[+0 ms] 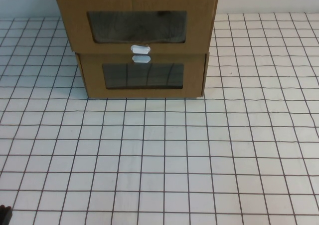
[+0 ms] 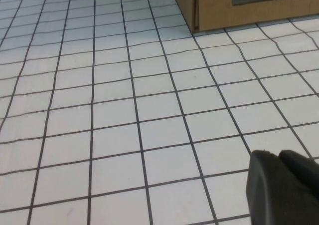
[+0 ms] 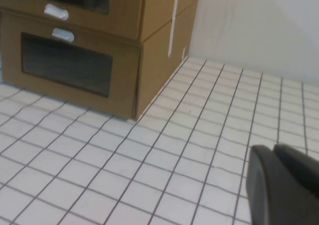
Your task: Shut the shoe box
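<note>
The left gripper (image 2: 284,185) shows only as a dark tip in its wrist view, low over bare grid squares of the table (image 1: 164,150), and I cannot tell if its jaws are open or closed. In the high view only a small dark piece is seen at the near left corner of the table. The right gripper (image 3: 281,182) is the same case: a dark tip over the table, to the right side of the boxes and well apart from them; the state of its jaws I cannot tell, and the high view does not show it. Two cardboard boxes stand stacked at the far edge of the table, near its middle, against the white wall (image 3: 259,25). The shoe box (image 1: 137,20) is the upper one. Its front panel with the clear window faces the near edge, and its long axis runs left to right, along the far edge. Its front stands out a little past the lower box (image 1: 143,78), toward the near edge. Its white tab (image 1: 140,49) sits on the bottom edge of the panel, just above the tab of the lower box (image 1: 141,59). Nothing stands between the grippers and the boxes. The right wrist view alone shows the right side wall of the stack, with a white strip (image 3: 173,26) on it; the left wrist view shows only a lower corner of the stack.
</note>
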Controlling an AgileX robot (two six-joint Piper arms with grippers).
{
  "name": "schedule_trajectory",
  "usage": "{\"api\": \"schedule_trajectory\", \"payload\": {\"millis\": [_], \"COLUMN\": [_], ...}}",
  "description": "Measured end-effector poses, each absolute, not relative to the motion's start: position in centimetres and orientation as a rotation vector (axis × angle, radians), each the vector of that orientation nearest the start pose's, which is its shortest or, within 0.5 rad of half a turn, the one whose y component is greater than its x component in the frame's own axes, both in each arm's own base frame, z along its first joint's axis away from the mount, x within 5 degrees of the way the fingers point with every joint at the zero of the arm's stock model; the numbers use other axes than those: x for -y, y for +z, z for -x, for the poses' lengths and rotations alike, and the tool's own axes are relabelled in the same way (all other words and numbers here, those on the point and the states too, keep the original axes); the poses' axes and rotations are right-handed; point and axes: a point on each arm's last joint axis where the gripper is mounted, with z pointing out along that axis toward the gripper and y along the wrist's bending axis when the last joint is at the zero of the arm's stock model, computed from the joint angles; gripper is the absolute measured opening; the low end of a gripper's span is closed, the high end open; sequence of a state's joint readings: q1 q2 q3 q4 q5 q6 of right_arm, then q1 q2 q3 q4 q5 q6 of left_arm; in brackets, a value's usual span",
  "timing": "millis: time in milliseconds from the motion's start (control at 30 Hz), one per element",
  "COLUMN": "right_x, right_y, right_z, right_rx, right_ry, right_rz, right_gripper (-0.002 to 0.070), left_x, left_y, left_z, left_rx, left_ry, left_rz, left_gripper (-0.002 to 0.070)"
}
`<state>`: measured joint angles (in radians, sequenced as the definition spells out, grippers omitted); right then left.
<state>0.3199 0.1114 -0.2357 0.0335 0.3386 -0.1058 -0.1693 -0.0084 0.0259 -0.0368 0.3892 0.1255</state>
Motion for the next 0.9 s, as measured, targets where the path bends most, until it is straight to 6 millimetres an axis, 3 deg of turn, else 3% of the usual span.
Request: {"api": "schedule_trajectory", "payload": {"millis": [133,300,367,567,900], "right_x": [-1.3,-1.2,-1.2,-1.0,-0.7], "right_y": [24.3,19.2,18.3,17.4,17.3], "right_z": [-4.3,-5.3,-5.4,-5.2,-5.2], "right_rx": [-1.62,-1.717,-1.746,-1.846,-1.859], "right_ry": [0.162,0.117,0.139,0.142,0.105], "right_rz": [0.293,0.224,0.18,0.109,0.039], "right_gripper": [-0.0013,-0.0013,-0.0014,-0.0013,-0.0014], "left_x": [1.0,1.0,1.0,1.0,1.0], "left_y": [17.0,17.0,17.0,17.0,17.0], "left_z": [-5.1,-5.1,-5.1,-5.1,-5.1], "left_rx": [-1.872,-1.872,-1.872,-1.871,-1.871], "left_ry": [-0.066,-0.059,-0.054,-0.052,-0.052], "left_rz": [-0.255,-0.26,-0.263,-0.264,-0.264], "left_gripper": [-0.0002,-0.0002,-0.0002,-0.0002,-0.0002]}}
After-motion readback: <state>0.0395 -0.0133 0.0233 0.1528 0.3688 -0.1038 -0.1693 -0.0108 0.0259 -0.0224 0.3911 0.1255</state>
